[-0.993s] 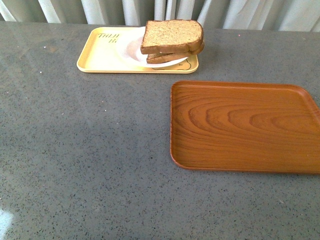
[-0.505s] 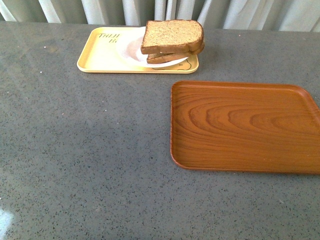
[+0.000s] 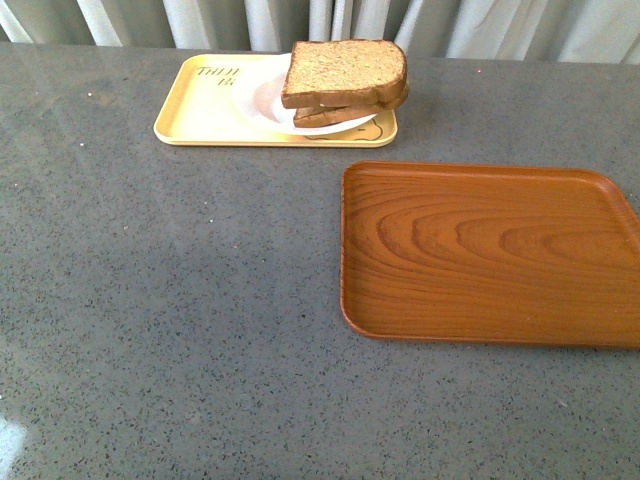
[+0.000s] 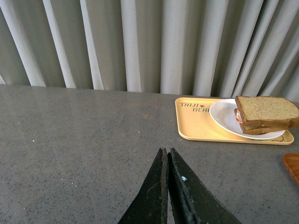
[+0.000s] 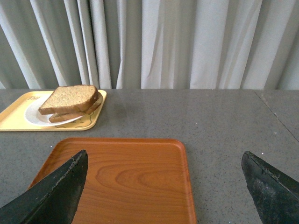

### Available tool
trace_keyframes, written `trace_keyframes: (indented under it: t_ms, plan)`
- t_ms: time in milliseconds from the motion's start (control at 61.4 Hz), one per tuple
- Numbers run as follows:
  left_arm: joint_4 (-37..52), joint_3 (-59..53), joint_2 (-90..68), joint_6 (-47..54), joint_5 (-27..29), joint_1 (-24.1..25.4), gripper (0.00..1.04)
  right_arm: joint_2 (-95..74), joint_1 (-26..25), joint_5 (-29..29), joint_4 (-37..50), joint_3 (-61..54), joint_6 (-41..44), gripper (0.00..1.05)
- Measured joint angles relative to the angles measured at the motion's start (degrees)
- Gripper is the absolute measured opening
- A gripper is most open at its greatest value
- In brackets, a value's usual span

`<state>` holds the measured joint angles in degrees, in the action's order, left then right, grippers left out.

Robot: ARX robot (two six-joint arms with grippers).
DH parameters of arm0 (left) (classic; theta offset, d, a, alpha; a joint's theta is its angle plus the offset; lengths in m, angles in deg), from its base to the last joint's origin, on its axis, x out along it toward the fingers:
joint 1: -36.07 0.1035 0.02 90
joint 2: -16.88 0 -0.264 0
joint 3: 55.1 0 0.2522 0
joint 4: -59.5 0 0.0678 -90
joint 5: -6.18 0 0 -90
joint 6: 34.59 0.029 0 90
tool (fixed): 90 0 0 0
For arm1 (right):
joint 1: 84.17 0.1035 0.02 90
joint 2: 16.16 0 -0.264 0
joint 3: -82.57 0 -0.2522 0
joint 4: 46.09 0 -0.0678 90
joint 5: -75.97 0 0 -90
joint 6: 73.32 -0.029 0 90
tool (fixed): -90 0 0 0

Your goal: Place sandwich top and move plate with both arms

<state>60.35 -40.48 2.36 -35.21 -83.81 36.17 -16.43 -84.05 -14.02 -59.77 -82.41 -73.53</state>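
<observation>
The sandwich top, a speckled brown slice, lies on a stacked sandwich on the white plate, which rests on a yellow tray at the far middle of the table. It shows again in the wrist views: sandwich top, plate; sandwich top, plate. Neither arm appears in the front view. My left gripper is shut and empty, hovering over bare table well short of the yellow tray. My right gripper is wide open above the wooden tray.
A brown wooden tray lies empty on the right of the grey speckled table. Pale curtains hang behind the table's far edge.
</observation>
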Motion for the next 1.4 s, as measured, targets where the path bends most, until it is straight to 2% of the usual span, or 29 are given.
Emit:
trace_keyframes:
  t_ms: [326,374,440,1042,1400]
  plan:
    - [-4.8,0.0,4.8,0.0,0.0,0.0,0.02,0.0,0.0,0.0,0.0,0.0,0.0,0.96]
    - [-11.2,0.0,9.4,0.0,-0.1,0.0,0.02,0.0,0.0,0.0,0.0,0.0,0.0,0.96]
    - [-14.2,0.0,12.9,0.0,0.0,0.0,0.02,0.0,0.0,0.0,0.0,0.0,0.0,0.96]
    - [-14.6,0.0,13.6,0.0,0.0,0.0,0.02,0.0,0.0,0.0,0.0,0.0,0.0,0.96]
    - [-14.6,0.0,13.6,0.0,0.0,0.0,0.63,0.0,0.0,0.0,0.0,0.0,0.0,0.96]
